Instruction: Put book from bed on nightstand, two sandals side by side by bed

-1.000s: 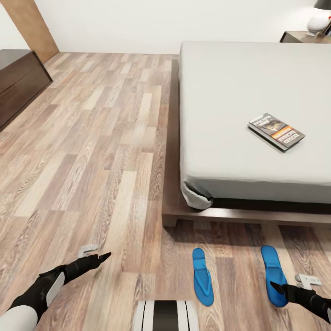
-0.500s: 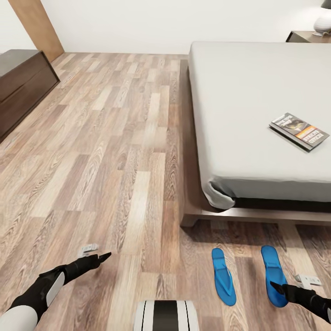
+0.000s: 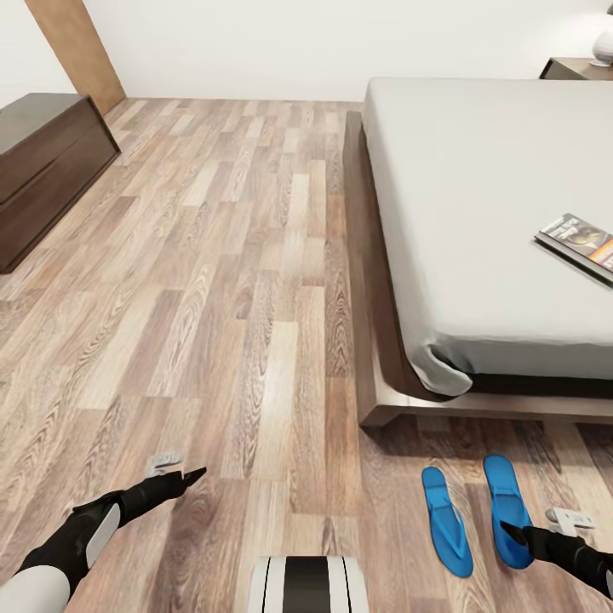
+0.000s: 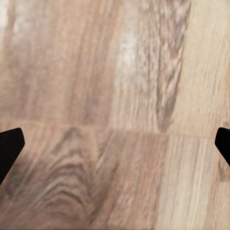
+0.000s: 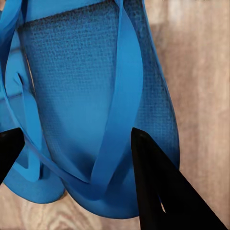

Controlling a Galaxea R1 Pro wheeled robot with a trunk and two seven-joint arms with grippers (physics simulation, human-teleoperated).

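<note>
A bright blue sandal [image 3: 505, 494] hangs low over the floor, with my right gripper [image 3: 512, 533] shut on it. In the right wrist view this sandal [image 5: 81, 72] sits between the two black fingers [image 5: 158, 187]. The other sandal [image 3: 447, 524] lies flat on the wood floor just left of the held one, near the bed's corner. The book [image 3: 583, 245] rests on the pale grey mattress of the bed [image 3: 477, 196] at the picture's right edge. A nightstand [image 3: 579, 66] shows at the far right by the bed's head. My left gripper [image 3: 200, 471] is open over bare floor.
A long low dark-wood cabinet [image 3: 42, 162] stands against the left wall, with a tan wooden panel [image 3: 77, 47] behind it. A white lamp base [image 3: 604, 47] sits on the nightstand. Wood-plank floor [image 3: 238, 255] stretches between cabinet and bed. My base [image 3: 306, 583] shows at the bottom.
The whole view has shifted, so bed, book and the lying sandal slid right in the picture. The held sandal stayed with my right gripper and now hangs close beside the other.
</note>
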